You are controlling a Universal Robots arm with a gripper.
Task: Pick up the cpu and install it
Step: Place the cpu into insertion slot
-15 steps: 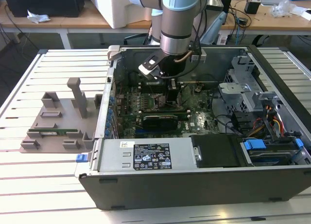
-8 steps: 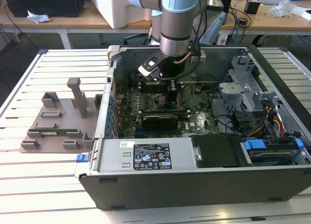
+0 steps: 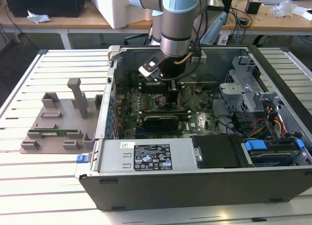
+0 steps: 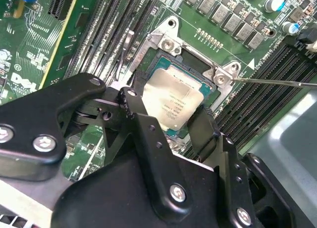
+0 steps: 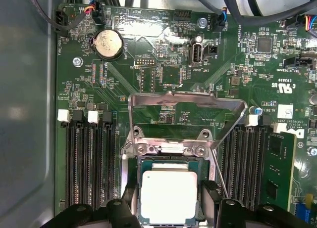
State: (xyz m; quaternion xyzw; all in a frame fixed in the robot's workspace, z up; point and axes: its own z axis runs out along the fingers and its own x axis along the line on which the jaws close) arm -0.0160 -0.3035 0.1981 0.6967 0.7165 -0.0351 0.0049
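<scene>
Cpu (image 4: pixel 173 102): silvery-topped square chip, gripped at two opposite edges by the claw (image 4: pixel 168 105), with a black finger (image 4: pixel 143 124) pressed to each side in both wrist views. Chip sat level in the socket (image 5: pixel 168 149) opening; full seating could not be told. Hinged socket plate (image 5: pixel 188 102) stood raised. Memory slots (image 5: pixel 89 159) flanked it on the green motherboard (image 5: pixel 148 55). Open computer case (image 3: pixel 195 181) lay on the slatted table (image 3: pixel 48 186).
</scene>
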